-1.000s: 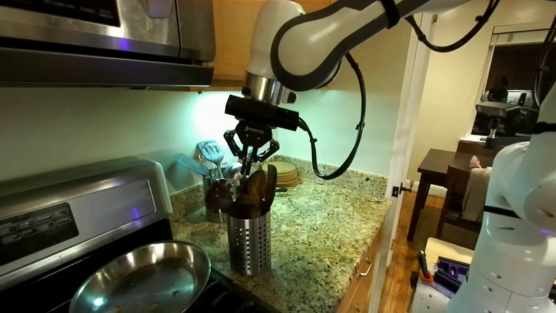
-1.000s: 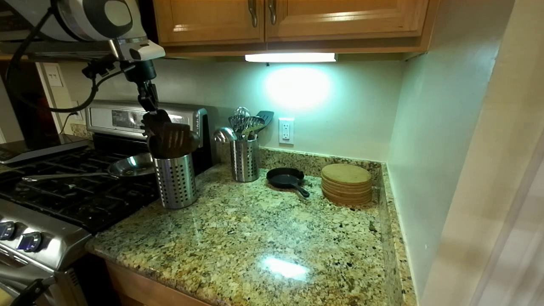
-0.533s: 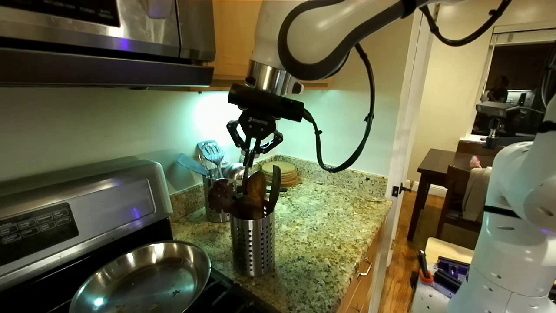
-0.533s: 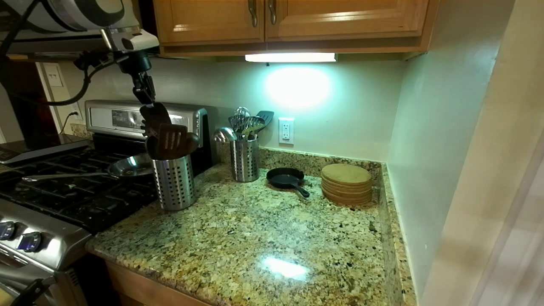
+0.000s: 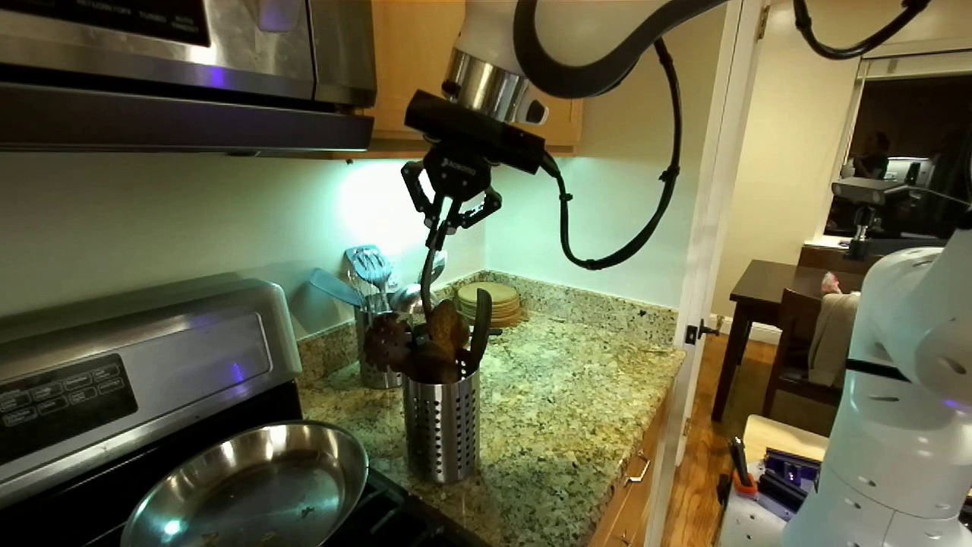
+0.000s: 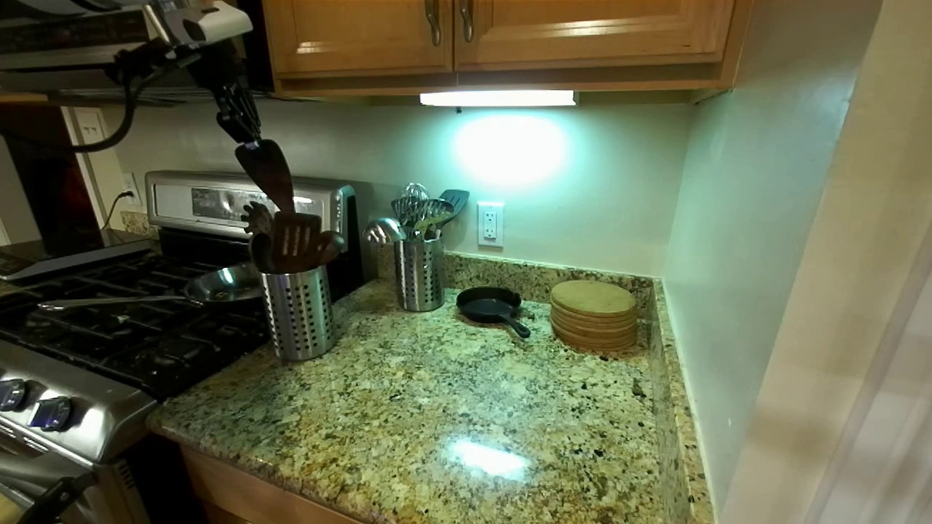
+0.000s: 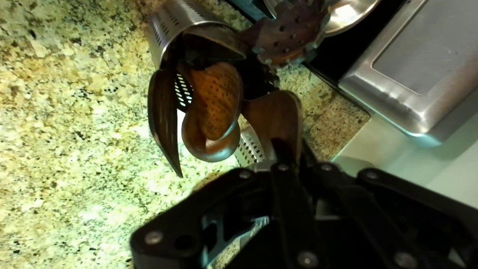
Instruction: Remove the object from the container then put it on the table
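The object, a dark brown utensil with a broad flat head, shows in both exterior views (image 5: 427, 282) (image 6: 268, 175) and in the wrist view (image 7: 278, 112). My gripper (image 5: 436, 237) is shut on the top of its head, also in the exterior view (image 6: 249, 140) and the wrist view (image 7: 295, 155). The head is raised above the other utensils; the lower handle is hidden among them. The container, a perforated silver holder (image 5: 442, 429) (image 6: 300, 313) (image 7: 179, 18), stands on the table, a speckled granite countertop (image 5: 562, 403) (image 6: 408, 407) (image 7: 67, 130), near the stove.
Wooden spoons (image 5: 448, 327) and a slotted turner (image 6: 297, 239) crowd the container. A second utensil holder (image 6: 420, 276), a small black skillet (image 6: 488, 304) and stacked round boards (image 6: 593, 316) stand behind. A steel pan (image 5: 266, 486) sits on the stove. Cabinets (image 6: 510, 36) hang above.
My gripper has moved up, carrying the object's head clear above the other utensils. The container shifted slightly early on and then stayed in place.
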